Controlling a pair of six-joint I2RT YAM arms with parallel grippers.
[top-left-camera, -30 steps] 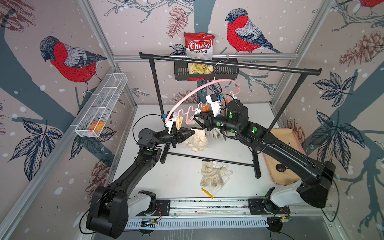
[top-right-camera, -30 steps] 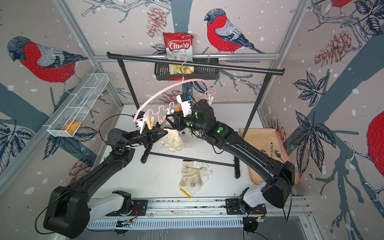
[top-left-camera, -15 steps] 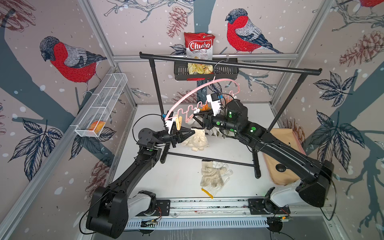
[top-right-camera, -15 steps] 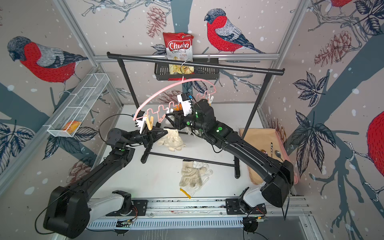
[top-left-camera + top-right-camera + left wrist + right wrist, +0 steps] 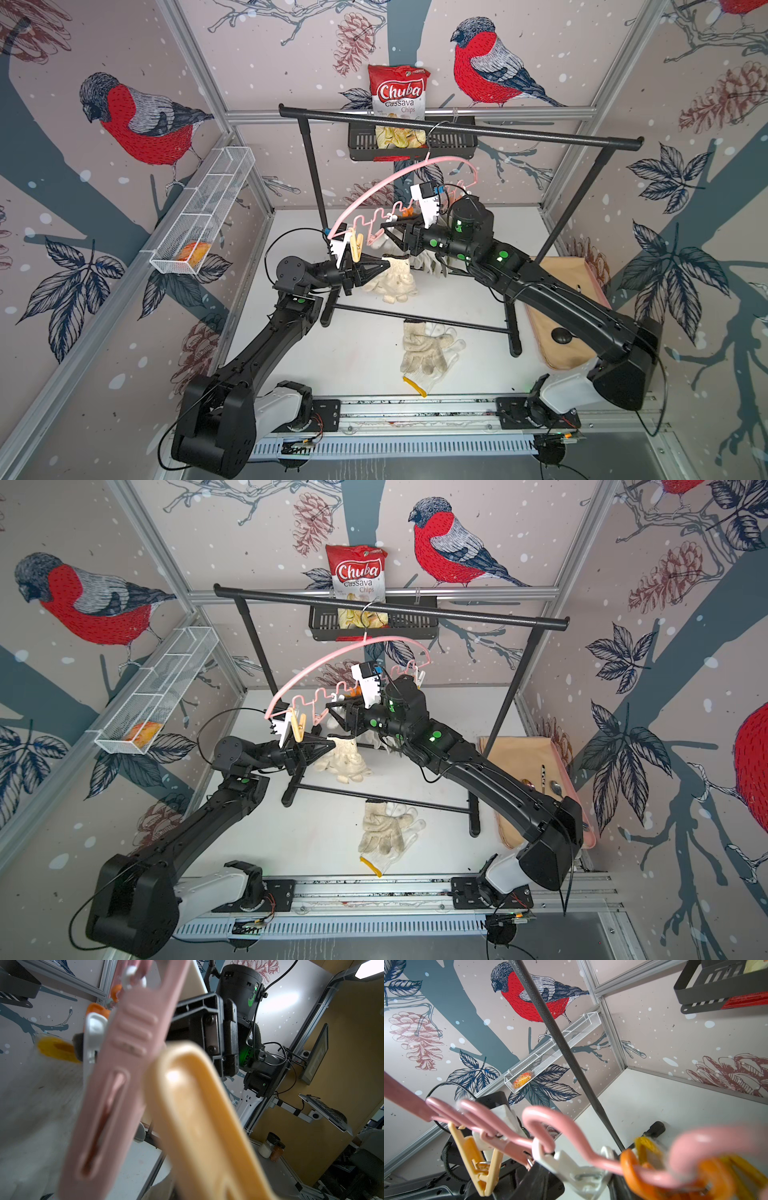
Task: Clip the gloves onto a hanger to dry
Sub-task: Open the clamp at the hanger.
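The pink hanger [image 5: 386, 187] hangs by its hook from the black rack bar [image 5: 457, 129]. My left gripper [image 5: 384, 261] is shut on the cuff of a cream knitted glove [image 5: 395, 280], held just under the yellow peg [image 5: 356, 245] at the hanger's left end. The left wrist view is filled by a yellow peg [image 5: 197, 1105] and a pink peg [image 5: 116, 1084], which hide the jaws. My right gripper [image 5: 388, 235] is open round a white peg [image 5: 583, 1176] on the hanger's wavy rail. More gloves [image 5: 424, 349] lie on the table, and another pale glove [image 5: 432, 262] hangs behind the right arm.
The rack's base bar [image 5: 415, 322] crosses the table between the arms and the loose gloves. A black basket [image 5: 411, 143] with a chips bag hangs on the back wall. A white wire shelf [image 5: 203, 216] is on the left wall, and a tan tray [image 5: 561, 299] lies at the right.
Almost nothing has moved. Both arms stay by the hanger, and the right jaws have closed a touch towards the white peg.
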